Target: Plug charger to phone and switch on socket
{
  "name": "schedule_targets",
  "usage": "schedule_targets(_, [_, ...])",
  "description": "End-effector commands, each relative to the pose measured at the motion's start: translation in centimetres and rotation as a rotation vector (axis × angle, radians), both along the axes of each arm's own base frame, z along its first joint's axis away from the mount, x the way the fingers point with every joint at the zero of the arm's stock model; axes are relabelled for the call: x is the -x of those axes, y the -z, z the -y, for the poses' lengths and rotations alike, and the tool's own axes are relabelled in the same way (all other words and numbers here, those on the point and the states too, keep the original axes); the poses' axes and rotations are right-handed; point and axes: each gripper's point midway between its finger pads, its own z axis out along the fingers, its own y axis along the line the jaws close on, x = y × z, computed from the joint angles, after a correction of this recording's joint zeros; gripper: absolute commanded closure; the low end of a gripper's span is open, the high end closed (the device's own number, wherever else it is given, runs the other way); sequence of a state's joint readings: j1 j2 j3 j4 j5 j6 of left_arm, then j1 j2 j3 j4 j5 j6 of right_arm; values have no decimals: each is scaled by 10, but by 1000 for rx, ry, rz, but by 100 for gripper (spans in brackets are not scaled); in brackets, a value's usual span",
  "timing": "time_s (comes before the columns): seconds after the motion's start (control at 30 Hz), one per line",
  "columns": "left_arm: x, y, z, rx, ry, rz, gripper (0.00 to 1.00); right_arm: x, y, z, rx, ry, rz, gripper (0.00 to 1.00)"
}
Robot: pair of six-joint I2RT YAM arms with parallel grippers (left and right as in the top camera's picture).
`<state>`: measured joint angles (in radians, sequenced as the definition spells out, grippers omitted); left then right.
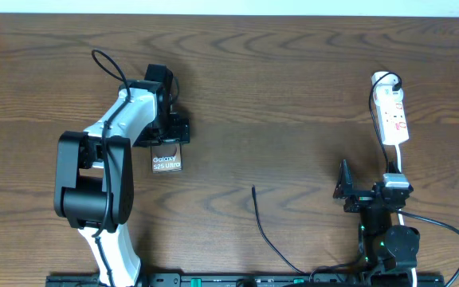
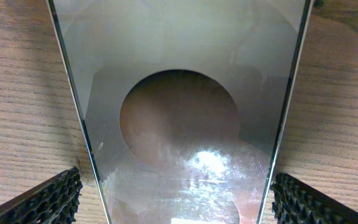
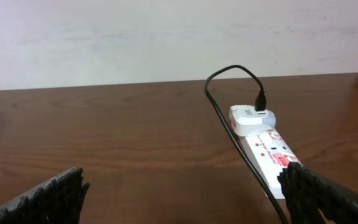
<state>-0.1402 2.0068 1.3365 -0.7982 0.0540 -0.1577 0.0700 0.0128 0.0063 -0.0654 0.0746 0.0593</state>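
Left gripper [image 2: 176, 200] astride glossy, bronze-screened phone [image 2: 179, 112]

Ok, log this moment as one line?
left gripper open, astride phone | right gripper open, empty, facing socket | charger tip loose on table

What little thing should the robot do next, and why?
Probably close the left tool on the phone: its open fingers sit either side of it, and a steadied phone seems easier to plug, as the charger lies loose, away from it.
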Motion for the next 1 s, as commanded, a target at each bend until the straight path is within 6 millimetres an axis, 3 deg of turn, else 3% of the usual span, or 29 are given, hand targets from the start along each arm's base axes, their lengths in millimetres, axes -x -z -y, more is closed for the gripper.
schedule_targets(0.0, [4,3,1,5,-4,-12,4,0,1,-2,12,-12,-4,1])
schedule_targets(0.97, [10,11,0,3,-4,-23,4,0,1,-2,12,-12,-4,1])
